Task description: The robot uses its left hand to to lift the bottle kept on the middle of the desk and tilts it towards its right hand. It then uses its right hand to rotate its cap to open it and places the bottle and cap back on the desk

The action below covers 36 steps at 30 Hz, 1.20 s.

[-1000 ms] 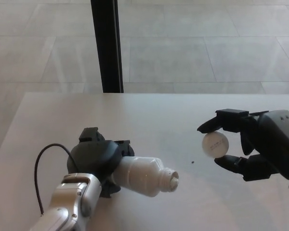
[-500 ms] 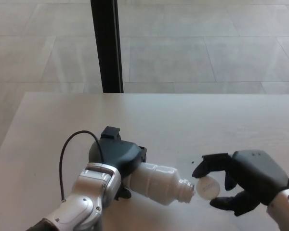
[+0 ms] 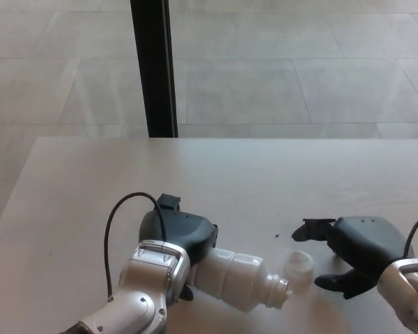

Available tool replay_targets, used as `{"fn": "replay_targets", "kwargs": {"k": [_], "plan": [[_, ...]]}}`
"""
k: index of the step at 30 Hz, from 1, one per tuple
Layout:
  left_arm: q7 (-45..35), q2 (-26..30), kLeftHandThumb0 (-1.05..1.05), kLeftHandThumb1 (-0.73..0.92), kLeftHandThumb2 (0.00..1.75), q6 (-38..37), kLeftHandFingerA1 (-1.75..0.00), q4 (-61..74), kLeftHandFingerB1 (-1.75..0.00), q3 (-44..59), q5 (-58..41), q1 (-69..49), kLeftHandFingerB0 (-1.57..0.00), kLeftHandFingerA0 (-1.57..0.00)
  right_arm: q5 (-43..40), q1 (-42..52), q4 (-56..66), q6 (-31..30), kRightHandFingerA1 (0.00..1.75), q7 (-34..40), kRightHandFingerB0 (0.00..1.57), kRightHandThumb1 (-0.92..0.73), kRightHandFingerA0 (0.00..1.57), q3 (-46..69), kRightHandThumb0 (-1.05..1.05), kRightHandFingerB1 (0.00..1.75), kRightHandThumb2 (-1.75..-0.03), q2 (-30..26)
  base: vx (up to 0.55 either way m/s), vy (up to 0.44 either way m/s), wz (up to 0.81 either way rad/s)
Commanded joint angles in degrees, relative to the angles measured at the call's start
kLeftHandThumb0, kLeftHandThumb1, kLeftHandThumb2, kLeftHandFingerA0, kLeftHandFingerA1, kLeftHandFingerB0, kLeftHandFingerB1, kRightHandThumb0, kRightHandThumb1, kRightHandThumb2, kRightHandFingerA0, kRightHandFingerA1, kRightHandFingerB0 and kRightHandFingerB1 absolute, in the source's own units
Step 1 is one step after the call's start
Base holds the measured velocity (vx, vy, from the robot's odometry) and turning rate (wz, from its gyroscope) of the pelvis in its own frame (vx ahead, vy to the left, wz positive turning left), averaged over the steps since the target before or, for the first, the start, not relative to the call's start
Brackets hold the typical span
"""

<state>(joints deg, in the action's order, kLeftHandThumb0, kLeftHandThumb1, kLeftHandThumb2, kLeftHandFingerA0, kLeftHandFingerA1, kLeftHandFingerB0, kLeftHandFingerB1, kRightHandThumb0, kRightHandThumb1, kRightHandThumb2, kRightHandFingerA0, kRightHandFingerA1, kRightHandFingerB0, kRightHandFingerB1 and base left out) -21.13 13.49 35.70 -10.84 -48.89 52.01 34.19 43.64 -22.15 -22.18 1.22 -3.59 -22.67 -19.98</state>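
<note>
The desk (image 3: 251, 174) runs off the frame's lower edge. The left hand (image 3: 177, 236) is clamped on the white bottle (image 3: 237, 280), tilted rightward (its base hidden). The right hand (image 3: 352, 247), fingers spread, sits just beside the cap (image 3: 299, 264) lying on the desk by the bottle's mouth.

The white plastic bottle (image 3: 233, 278) lies tilted nearly flat low over the desk, its open threaded neck pointing toward four o'clock; its base end is hidden; the small white cap (image 3: 299, 264) sits just beside the neck, at two o'clock from it, open side down.
</note>
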Motion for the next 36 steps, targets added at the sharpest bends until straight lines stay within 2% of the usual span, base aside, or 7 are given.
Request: {"fn": "replay_targets", "kwargs": {"k": [1, 3, 5, 23, 26, 27, 36], "plan": [[-7.4, 3.2, -0.53, 0.63, 0.58, 6.6, -0.70, 4.0, -0.45, 3.0, 0.4, -6.6, -0.18, -0.15, 2.8, 6.6, -6.3, -12.0, 0.32, -5.4, 0.06, -0.43, 0.00, -2.3, -0.64, 0.40, -0.83, -1.2, 0.00, 0.000, 0.00], [-7.3, 3.2, -0.53, 0.63, 0.58, 6.3, -0.70, 4.6, -0.45, 4.0, -0.1, -7.2, -0.18, -0.15, 2.5, 6.8, -5.9, -12.1, 0.32, -5.1, 0.06, -0.43, 0.00, -2.2, -0.64, 0.40, -0.83, -1.1, 0.00, 0.000, 0.00], [-11.9, 4.0, -0.79, 0.49, 0.75, 7.0, 0.00, 8.1, -0.01, 8.5, -4.7, -7.2, -0.04, 0.00, 1.2, 6.9, -4.4, -12.7, 0.01, -5.5, 0.10, -0.50, 0.00, -1.2, -0.83, 0.17, -0.77, -0.9, 0.00, 0.000, 0.00], [-11.2, 2.6, -1.05, 0.63, 0.61, 1.7, 0.00, 11.5, 0.00, 25.4, -15.1, -11.5, 0.00, 0.00, -1.6, 9.6, 6.5, -10.8, 0.08, -7.4, 0.00, -0.60, 0.00, 1.8, -1.05, 0.00, -0.89, -4.0, 0.00, 0.000, 0.00], [-5.6, -4.2, -1.05, 0.68, 0.63, -3.3, 0.00, 13.2, 0.00, 39.8, -26.3, -17.4, 0.00, 0.00, -4.6, 11.1, 9.0, -9.1, 0.11, -8.0, 0.00, -0.61, 0.00, 4.9, -1.05, 0.00, -0.95, -6.0, 0.00, 0.000, 0.00], [-4.8, -4.5, -1.05, 0.70, 0.64, -5.5, 0.00, 13.7, 0.00, 41.8, -27.4, -18.7, 0.00, 0.00, -5.9, 12.1, 11.0, -9.0, 0.00, -9.0, 0.00, -0.65, 0.00, 6.4, -0.93, 0.00, -0.60, -6.9, 0.00, 0.000, 0.00], [-12.0, -5.5, -0.94, 0.71, 0.67, -10.8, 0.00, 15.3, 0.00, 72.2, -48.1, -30.6, 0.00, 0.00, -22.8, 21.2, 22.5, -8.0, 0.00, -14.2, 0.00, -0.70, 0.00, 31.7, -0.99, 0.00, -0.62, -13.7, 0.00, 0.000, 0.00]]}}
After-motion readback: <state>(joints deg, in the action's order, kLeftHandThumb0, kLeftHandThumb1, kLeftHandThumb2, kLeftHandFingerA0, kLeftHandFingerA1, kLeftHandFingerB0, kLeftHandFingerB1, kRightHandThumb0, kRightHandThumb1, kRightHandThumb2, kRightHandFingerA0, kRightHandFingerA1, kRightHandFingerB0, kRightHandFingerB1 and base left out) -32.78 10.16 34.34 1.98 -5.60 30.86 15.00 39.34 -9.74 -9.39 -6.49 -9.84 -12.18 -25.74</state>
